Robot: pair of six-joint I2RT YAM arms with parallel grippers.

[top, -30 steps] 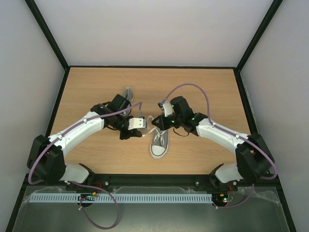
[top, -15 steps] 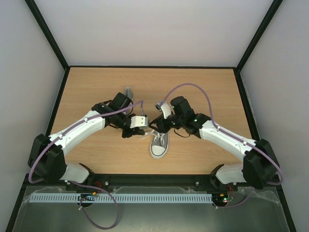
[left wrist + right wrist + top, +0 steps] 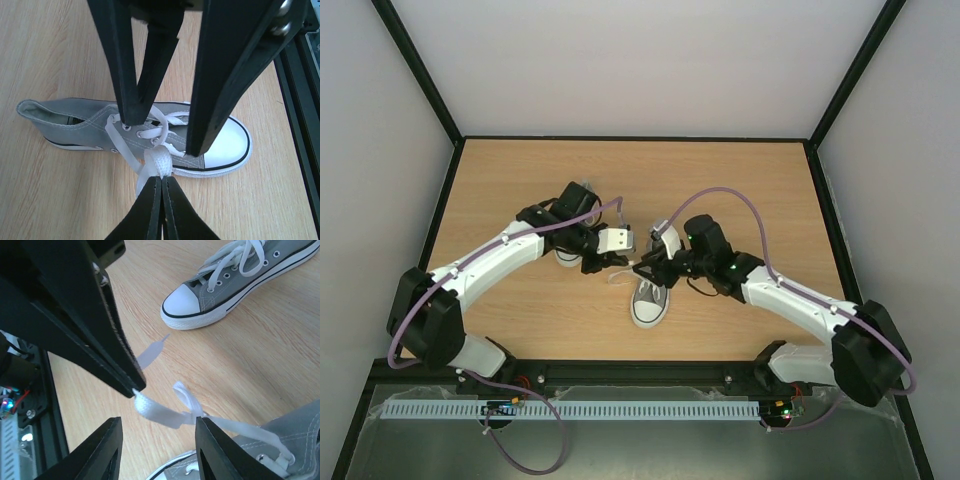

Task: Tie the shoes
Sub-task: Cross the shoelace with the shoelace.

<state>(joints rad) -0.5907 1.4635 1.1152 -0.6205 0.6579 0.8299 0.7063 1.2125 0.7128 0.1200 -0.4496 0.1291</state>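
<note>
One grey shoe (image 3: 648,303) lies mid-table with its white toe cap toward the arm bases; it also shows in the left wrist view (image 3: 90,117). My left gripper (image 3: 162,179) is shut on a loop of its white lace (image 3: 159,161), held well above the shoe. The right gripper (image 3: 159,419) stands open, its fingers (image 3: 107,450) either side of that same taut lace (image 3: 160,412) without pinching it. From above, the left gripper (image 3: 618,262) and right gripper (image 3: 646,268) meet over the shoe's laces. The second shoe (image 3: 235,275) lies beyond, mostly under my left arm in the top view.
A black frame rail (image 3: 300,100) runs along the near table edge, close to the shoe's toe. Bare wooden tabletop (image 3: 740,180) stretches behind and to both sides. Pale walls (image 3: 430,230) border the table left and right.
The right gripper has opened and shifted slightly nearer over the shoe. My left gripper stayed shut on the lace and moved slightly right.
</note>
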